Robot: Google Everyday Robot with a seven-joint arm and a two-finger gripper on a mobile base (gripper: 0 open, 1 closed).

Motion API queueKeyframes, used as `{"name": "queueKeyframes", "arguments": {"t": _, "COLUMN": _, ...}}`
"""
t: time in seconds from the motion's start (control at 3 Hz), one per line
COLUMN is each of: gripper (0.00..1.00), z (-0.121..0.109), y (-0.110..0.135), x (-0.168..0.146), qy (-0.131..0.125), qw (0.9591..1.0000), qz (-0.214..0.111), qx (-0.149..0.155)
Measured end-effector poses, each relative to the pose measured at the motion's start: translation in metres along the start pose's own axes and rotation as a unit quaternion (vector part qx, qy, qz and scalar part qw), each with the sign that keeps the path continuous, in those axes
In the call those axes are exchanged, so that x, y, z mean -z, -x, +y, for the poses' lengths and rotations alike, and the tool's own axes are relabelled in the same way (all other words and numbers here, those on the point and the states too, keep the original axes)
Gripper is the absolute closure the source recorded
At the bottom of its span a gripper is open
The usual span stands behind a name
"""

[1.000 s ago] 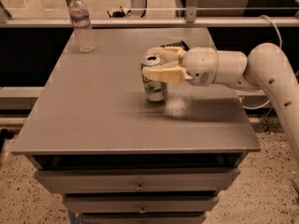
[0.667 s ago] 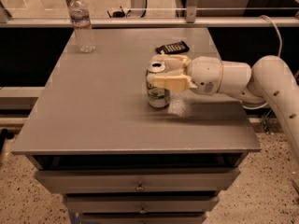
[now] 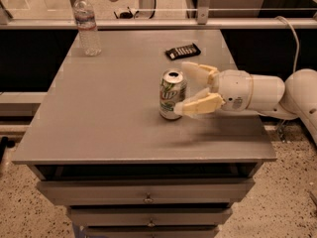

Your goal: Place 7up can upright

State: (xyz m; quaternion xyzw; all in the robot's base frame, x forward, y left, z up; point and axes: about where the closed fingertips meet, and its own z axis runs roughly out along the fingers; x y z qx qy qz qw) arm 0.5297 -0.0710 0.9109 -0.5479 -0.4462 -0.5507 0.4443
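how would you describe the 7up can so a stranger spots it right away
On the grey table, look right of centre, where the open gripper reaches in from the right. The 7up can stands upright at its fingertips: short, silver with green print, unlike the tall clear water bottle at the far left corner.

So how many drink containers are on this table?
2. The 7up can stands upright mid-table, by the open gripper; the water bottle stands at the far left corner. None looks hidden.

The gripper [image 3: 184,88], just beside the 7up can [image 3: 171,90], covers its lower edge; the arm [image 3: 297,90] is cut off at the frame's side; the flat black object [image 3: 183,51] is unidentifiable.
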Motion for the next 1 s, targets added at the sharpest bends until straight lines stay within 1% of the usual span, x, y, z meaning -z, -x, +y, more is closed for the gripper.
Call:
{"name": "queueKeyframes", "arguments": {"t": 0.33, "gripper": 0.00, "z": 0.001, "y": -0.015, "x": 0.018, "qy": -0.005, "qw": 0.9994, "qz": -0.031, "qx": 0.011}}
{"name": "queueKeyframes", "arguments": {"t": 0.67, "gripper": 0.00, "z": 0.006, "y": -0.059, "x": 0.069, "qy": -0.004, "qw": 0.9952, "qz": -0.092, "qx": 0.034}}
{"name": "queueKeyframes", "arguments": {"t": 1.0, "gripper": 0.00, "z": 0.007, "y": -0.063, "x": 0.079, "qy": -0.003, "qw": 0.9960, "qz": -0.083, "qx": 0.032}}
